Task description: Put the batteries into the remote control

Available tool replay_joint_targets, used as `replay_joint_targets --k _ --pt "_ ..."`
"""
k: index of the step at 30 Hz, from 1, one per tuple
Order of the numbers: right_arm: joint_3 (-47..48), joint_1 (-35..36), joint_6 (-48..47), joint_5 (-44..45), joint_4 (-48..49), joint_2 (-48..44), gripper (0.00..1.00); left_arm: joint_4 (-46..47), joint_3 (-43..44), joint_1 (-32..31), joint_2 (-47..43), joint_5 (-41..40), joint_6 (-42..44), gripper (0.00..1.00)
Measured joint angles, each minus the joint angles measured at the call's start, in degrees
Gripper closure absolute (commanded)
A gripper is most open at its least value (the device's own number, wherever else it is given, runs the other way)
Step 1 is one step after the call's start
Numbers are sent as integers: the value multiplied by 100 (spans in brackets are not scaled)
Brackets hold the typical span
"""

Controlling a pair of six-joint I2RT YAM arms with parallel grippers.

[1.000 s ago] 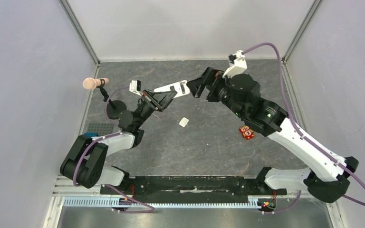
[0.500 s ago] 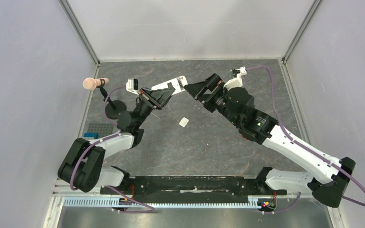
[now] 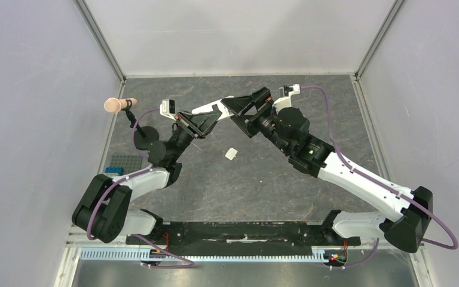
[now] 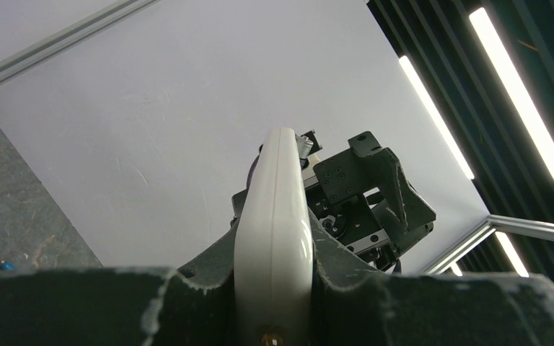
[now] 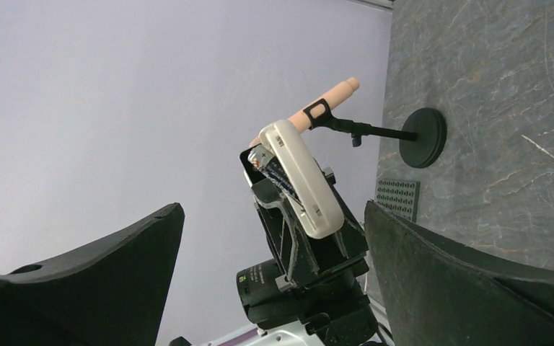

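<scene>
While gripping the remote control (image 3: 212, 108) tight, high off the surface (image 3: 263, 173), with the left end effector (image 3: 208, 119) | right end effector (image 3: 232, 109) wide open, empty, just beside its tip | batteries (image 5: 273, 173) maybe in open slot | step: likely seating them | next: press in gently, lined up well.

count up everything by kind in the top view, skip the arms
remote: 1
white cover: 1
stand: 1
studded plate: 1
blue piece: 1
total: 5
</scene>
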Motion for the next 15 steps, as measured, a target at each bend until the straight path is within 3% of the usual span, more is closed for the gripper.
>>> replay_joint_targets --k 15 --pt "0 -286 485 -291 291 361 9 -48 9 -33 -155 254 31 98"
